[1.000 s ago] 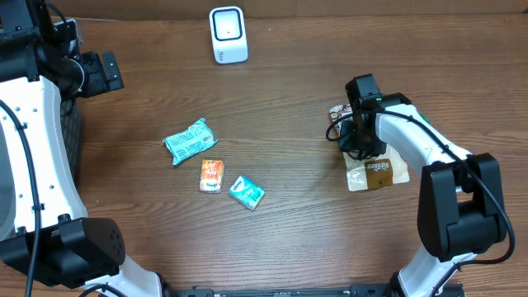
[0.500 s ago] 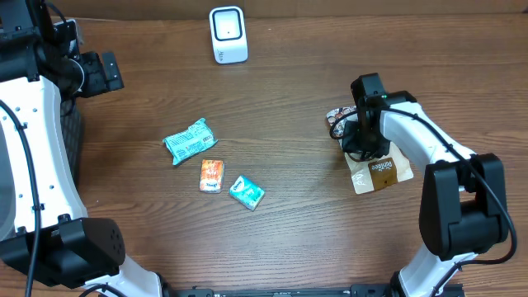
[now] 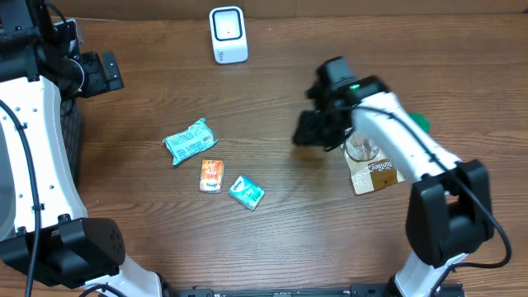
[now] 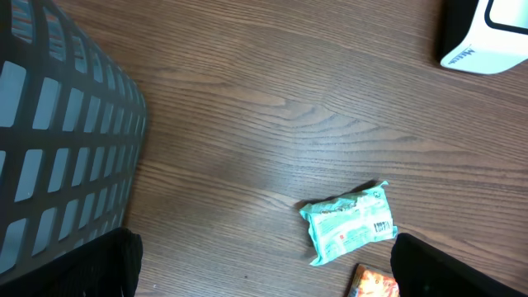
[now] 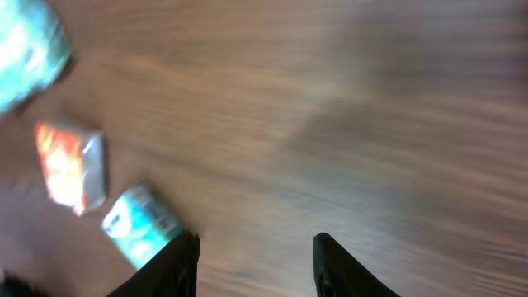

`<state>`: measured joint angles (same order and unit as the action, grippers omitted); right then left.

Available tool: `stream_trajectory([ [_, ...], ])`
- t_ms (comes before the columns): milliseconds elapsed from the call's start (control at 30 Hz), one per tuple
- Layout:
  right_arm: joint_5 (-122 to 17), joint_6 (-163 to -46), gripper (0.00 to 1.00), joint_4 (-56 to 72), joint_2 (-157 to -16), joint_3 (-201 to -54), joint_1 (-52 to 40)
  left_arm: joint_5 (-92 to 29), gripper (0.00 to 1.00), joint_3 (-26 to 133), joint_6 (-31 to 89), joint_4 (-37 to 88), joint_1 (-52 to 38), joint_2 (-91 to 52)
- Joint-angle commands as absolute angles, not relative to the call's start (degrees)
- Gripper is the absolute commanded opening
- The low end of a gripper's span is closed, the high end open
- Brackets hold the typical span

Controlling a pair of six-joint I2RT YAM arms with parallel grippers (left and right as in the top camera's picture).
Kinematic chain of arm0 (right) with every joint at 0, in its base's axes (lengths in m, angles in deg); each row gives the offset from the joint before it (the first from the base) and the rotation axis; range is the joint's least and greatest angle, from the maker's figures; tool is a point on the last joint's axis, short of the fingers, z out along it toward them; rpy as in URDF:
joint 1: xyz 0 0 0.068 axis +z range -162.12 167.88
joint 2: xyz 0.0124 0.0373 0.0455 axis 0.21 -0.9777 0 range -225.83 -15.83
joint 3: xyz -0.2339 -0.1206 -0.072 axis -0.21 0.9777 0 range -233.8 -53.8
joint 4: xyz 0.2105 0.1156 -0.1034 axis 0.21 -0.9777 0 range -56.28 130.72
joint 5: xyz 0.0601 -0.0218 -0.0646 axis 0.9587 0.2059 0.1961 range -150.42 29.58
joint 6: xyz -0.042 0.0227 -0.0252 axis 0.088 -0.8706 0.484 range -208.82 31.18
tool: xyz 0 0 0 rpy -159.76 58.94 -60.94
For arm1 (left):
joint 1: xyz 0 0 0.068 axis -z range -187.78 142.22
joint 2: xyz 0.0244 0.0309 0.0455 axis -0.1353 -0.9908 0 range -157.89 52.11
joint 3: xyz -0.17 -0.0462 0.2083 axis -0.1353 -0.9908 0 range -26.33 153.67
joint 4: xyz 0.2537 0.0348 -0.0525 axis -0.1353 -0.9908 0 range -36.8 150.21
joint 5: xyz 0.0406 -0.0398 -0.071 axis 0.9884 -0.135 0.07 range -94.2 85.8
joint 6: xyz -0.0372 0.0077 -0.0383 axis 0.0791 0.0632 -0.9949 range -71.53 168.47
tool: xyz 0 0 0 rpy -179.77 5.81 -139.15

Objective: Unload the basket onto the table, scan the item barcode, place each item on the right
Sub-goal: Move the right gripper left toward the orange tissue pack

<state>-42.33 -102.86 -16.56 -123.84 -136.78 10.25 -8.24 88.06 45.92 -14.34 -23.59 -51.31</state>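
Observation:
A white barcode scanner (image 3: 228, 35) stands at the table's back edge; it also shows in the left wrist view as the scanner (image 4: 487, 33). Three items lie left of centre: a teal packet (image 3: 190, 141), an orange packet (image 3: 212, 175) and a small teal box (image 3: 246, 192). My right gripper (image 3: 309, 130) hangs open and blurred over bare wood right of them, with nothing between its fingers (image 5: 177, 264). Its wrist view shows the teal box (image 5: 140, 223) and orange packet (image 5: 70, 165) to its left. My left gripper (image 3: 103, 73) is wide open at the far left.
A brown packet (image 3: 378, 173) with a pale wrapped item (image 3: 360, 149) on it lies under the right forearm, and something green (image 3: 421, 122) lies beside that arm. A dark mesh basket (image 4: 58, 140) stands at the table's left edge.
My right gripper has swung left and towards the back, away from the brown packet and out over the middle of the table. The left arm has not moved.

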Motion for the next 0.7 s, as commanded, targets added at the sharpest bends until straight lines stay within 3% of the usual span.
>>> stream_trajectory([
  [0, -40.2, -103.5, 0.42, -14.6, -123.6, -134.2, 16.4, -8.1, 1.0, 88.1, 47.2, -14.1, -23.8, -52.1],
  [667, -44.4, -118.7, 0.39, -10.7, -123.6, -131.0, 39.3, -8.1, 1.0, 88.1, 47.2, -14.1, -23.8, -52.1],
])
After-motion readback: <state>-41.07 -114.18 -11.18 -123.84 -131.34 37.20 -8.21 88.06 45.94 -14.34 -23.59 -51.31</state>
